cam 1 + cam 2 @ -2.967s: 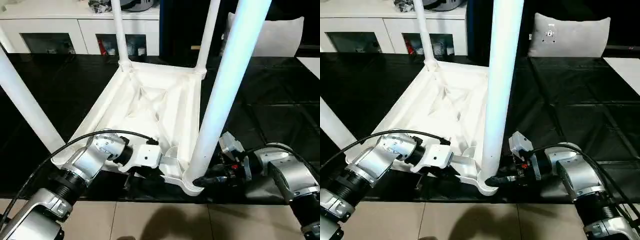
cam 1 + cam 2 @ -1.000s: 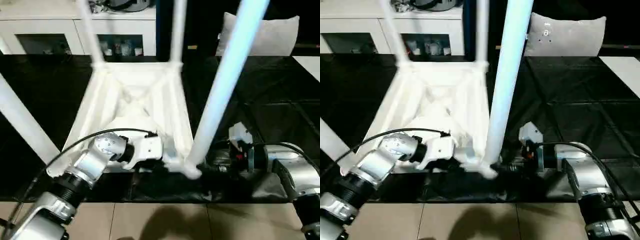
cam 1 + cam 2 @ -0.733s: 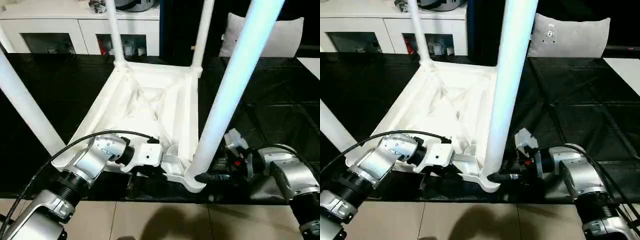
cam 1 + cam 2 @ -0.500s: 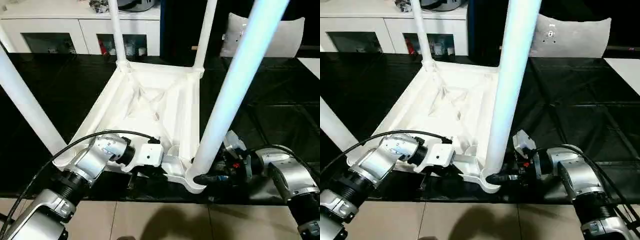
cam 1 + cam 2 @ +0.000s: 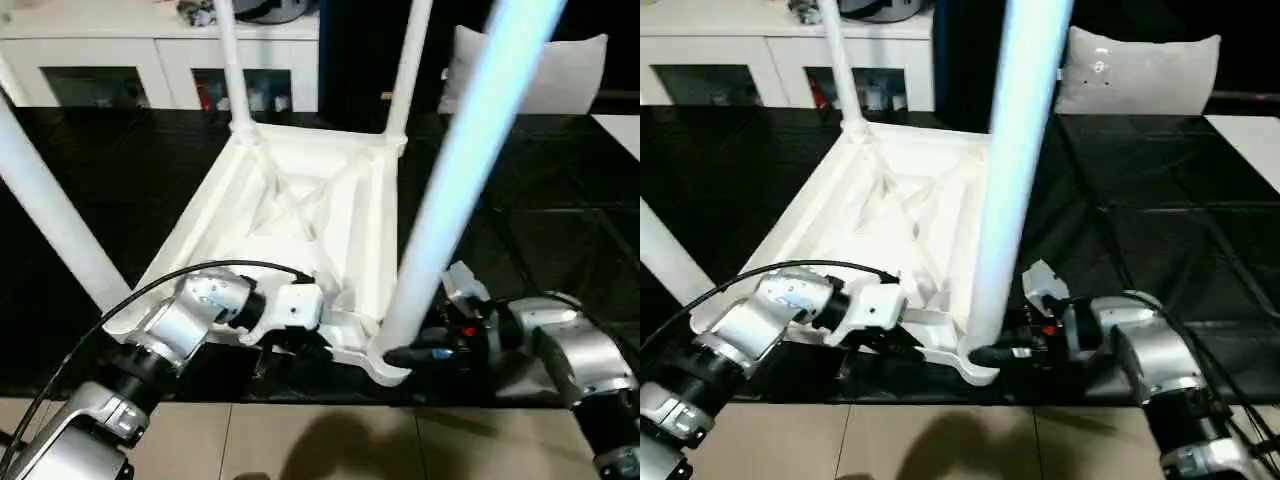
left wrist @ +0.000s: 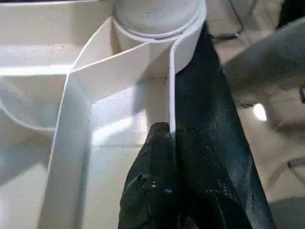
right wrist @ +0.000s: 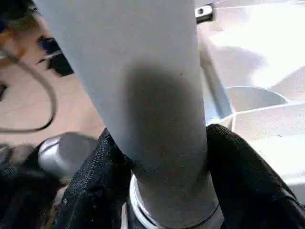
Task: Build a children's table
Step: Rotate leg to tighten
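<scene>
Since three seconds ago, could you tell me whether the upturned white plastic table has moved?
No: the table sits where it was on the black cover, despite a brief swing.

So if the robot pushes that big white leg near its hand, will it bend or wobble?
Probably not bend: the near leg is a thick, straight plastic tube. It might wobble a little, since it stands tall from one corner socket. The right gripper has its jaws around the leg's base, which should steady it. The upside-down tabletop looks hollow and ribbed, so likely light.
</scene>
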`<state>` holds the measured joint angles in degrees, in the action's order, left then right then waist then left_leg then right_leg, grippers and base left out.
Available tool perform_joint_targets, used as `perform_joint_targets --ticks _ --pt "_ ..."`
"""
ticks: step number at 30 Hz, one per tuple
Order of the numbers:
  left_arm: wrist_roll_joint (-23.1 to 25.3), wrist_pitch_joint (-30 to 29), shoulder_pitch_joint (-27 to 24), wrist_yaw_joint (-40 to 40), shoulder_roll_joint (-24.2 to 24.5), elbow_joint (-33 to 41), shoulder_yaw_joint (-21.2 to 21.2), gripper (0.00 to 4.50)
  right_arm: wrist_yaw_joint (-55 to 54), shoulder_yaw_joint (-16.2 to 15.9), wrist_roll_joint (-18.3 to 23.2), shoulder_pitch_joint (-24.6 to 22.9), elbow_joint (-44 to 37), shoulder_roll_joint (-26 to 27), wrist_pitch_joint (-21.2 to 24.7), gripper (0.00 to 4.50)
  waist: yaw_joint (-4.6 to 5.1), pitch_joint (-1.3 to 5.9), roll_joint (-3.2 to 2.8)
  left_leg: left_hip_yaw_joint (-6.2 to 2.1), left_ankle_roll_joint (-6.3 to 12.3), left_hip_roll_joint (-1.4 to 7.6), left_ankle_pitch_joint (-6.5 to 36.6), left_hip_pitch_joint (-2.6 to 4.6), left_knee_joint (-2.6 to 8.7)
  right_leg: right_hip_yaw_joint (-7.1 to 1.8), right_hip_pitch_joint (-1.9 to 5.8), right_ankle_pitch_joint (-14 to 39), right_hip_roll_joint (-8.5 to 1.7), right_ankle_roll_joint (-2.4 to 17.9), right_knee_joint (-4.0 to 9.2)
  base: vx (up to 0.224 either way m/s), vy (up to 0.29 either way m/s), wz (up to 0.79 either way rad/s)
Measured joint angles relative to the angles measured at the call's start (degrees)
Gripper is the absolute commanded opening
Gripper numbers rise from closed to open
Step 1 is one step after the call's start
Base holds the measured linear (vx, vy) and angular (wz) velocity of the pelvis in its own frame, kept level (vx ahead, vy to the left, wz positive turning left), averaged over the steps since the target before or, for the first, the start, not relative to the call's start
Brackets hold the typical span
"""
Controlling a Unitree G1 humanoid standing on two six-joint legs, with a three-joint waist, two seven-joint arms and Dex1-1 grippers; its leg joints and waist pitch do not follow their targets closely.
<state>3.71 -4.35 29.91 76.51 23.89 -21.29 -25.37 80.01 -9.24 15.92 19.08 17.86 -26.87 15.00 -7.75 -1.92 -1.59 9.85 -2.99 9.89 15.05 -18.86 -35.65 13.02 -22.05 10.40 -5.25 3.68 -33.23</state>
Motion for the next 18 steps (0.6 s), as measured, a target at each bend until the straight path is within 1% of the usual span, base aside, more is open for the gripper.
perform_joint_targets --ticks 1,2,3,4,6,7,8,11,13,14,16,17,18 --pt "0.12 -1.14 -0.15 -1.02 -0.05 0.12 0.43 0.00 -1.91 0.25 -0.32 0.01 -0.14 0.52 0.15 2.12 0.33 0.00 0.03 0.00 -0.09 0.00 -0.05 0.08 0.00 0.00 0.06 -0.07 0.01 0.00 0.00 0.000 0.000 0.00" --pt "0.76 -3.57 -0.42 -3.44 -0.19 0.61 1.22 0.00 -6.71 1.13 -1.48 0.04 -0.20 2.73 0.76 2.10 1.20 -0.03 0.17 0.00 -0.28 0.02 -0.11 0.32 0.07 0.00 0.22 -0.12 0.06 0.00 0.07 0.000 0.000 0.00" --pt "1.42 -5.22 -0.42 -5.33 -0.45 0.75 1.88 0.00 -10.84 2.05 -2.34 0.14 -0.18 4.71 1.16 2.10 1.86 -0.06 0.26 0.00 -0.64 0.07 -0.05 0.47 0.07 0.00 0.30 -0.13 0.12 0.01 0.12 0.000 0.000 0.00" --pt "1.99 -6.78 -0.41 -7.02 -0.88 0.89 2.37 0.00 -14.77 2.63 -3.04 0.41 -0.15 6.22 1.69 2.09 2.76 -0.07 0.27 -0.01 -0.72 0.11 -0.10 0.51 0.07 0.10 0.38 -0.13 0.15 0.00 0.25 0.000 0.000 0.00" --pt "2.80 -10.47 -0.58 -11.14 -3.42 1.35 3.16 0.00 -22.11 4.05 -4.54 0.89 0.32 8.58 2.46 2.05 4.37 -0.09 0.28 -0.06 -0.73 0.14 -0.11 0.61 0.07 0.29 0.63 -0.19 0.17 -0.10 0.60 0.000 0.000 0.00" --pt "2.95 -11.83 -0.64 -13.04 -4.81 1.38 3.37 0.00 -25.10 4.55 -5.23 1.04 0.60 9.53 2.59 2.05 4.84 -0.09 0.29 -0.09 -0.72 0.18 -0.11 0.70 0.08 0.35 0.81 -0.26 0.23 -0.21 0.88 0.000 0.000 0.00" --pt "3.33 -13.52 -0.81 -15.70 -6.54 1.43 3.90 0.00 -29.54 5.37 -6.06 1.44 1.21 11.17 2.91 2.05 5.76 -0.10 0.27 -0.15 -0.71 0.30 -0.10 0.76 0.11 0.55 1.10 -0.31 0.31 -0.30 1.34 0.000 0.000 0.00" --pt "4.72 -16.51 -0.78 -22.02 -10.02 1.43 5.01 0.00 -39.91 7.30 -7.48 3.33 3.17 15.56 3.59 2.05 7.66 -0.11 0.29 -0.21 -0.62 0.43 -0.04 0.58 0.12 0.68 1.20 -0.43 0.41 -0.49 1.94 0.000 0.000 0.00" --pt "5.72 -17.45 -0.78 -26.47 -12.36 1.27 5.45 0.00 -45.56 9.10 -7.70 4.22 4.70 18.29 3.13 2.05 8.12 -0.11 0.30 -0.20 -0.50 0.37 0.02 0.50 0.11 0.62 1.18 -0.46 0.40 -0.52 2.01 0.000 0.000 0.00" --pt "6.13 -17.77 -0.77 -28.02 -13.17 1.26 5.50 0.00 -47.67 9.61 -7.78 4.42 5.11 19.14 2.71 2.37 8.26 -0.10 0.29 -0.20 -0.39 0.31 0.10 0.46 0.12 0.54 1.16 -0.47 0.39 -0.52 2.02 0.000 0.000 0.00" --pt "6.19 -17.85 -0.73 -29.05 -13.62 1.27 5.53 0.00 -49.56 10.22 -7.79 4.42 5.30 20.19 2.05 2.37 8.40 -0.10 0.28 -0.19 -0.21 0.23 0.22 0.44 0.11 0.39 1.13 -0.75 0.39 -0.44 2.02 0.000 0.000 0.00" --pt "6.20 -17.84 -0.67 -29.25 -13.75 1.31 5.53 0.00 -50.67 11.15 -7.57 4.40 5.32 21.38 1.91 2.56 8.41 -0.09 0.26 -0.18 -0.12 0.18 0.29 0.41 0.12 0.29 1.07 -0.94 0.38 -0.38 2.00 0.000 0.000 0.00" --pt "6.22 -17.84 -0.55 -29.33 -13.76 1.31 5.53 0.00 -51.49 11.40 -7.50 4.40 5.28 21.92 1.78 2.72 8.38 -0.07 0.24 -0.18 -0.09 0.17 0.32 0.35 0.12 0.25 0.98 -1.07 0.38 -0.31 1.97 0.000 0.000 0.00"
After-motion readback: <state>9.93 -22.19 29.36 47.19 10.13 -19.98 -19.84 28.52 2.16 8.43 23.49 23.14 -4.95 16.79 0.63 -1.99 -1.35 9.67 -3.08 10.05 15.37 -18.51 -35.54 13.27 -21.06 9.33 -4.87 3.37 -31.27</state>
